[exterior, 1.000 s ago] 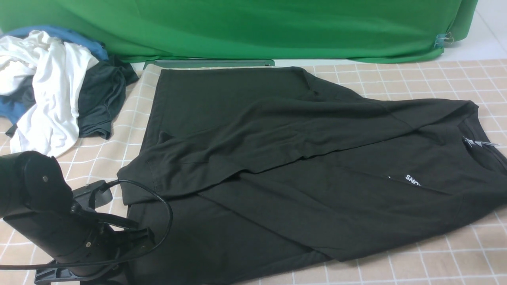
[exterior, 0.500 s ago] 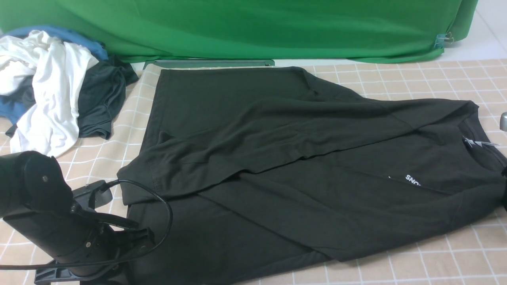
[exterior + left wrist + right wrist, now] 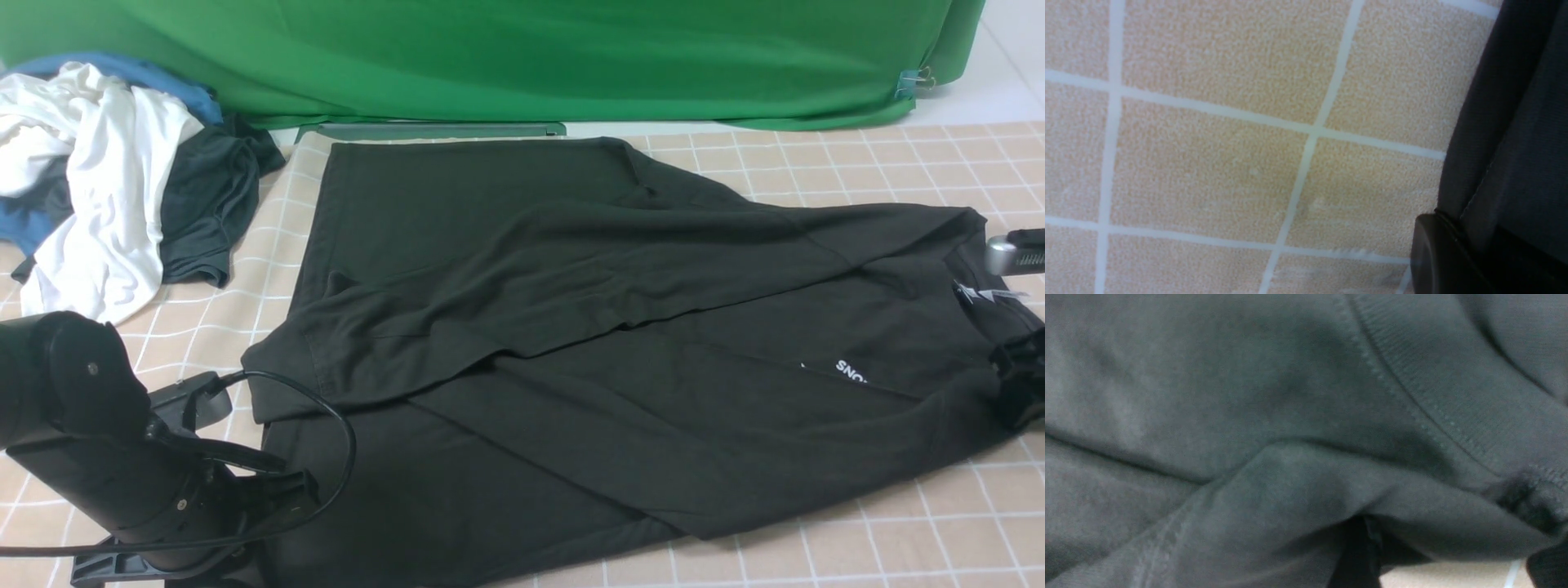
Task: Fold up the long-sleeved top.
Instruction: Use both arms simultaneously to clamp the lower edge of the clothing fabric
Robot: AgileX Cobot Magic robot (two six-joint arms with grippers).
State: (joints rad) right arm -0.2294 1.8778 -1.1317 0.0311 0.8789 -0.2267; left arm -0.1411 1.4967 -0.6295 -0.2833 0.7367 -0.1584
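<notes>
Front view: right tool (image 3: 1016,320) wide apart astride collar of long-sleeved top (image 3: 571,327); left tool (image 3: 282,488) low, closed, beside hem.

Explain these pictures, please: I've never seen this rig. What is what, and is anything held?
It is a two-armed robot. The wide picture looks forward from between its arms; the two close-ups come from cameras on its wrists. A black top lies spread on a checked cloth, one sleeve folded across it, with a pile of clothes at far left. The left gripper is shut at the top's hem; whether it pinches it is unclear. The right gripper is open at the neck, holding nothing.
</notes>
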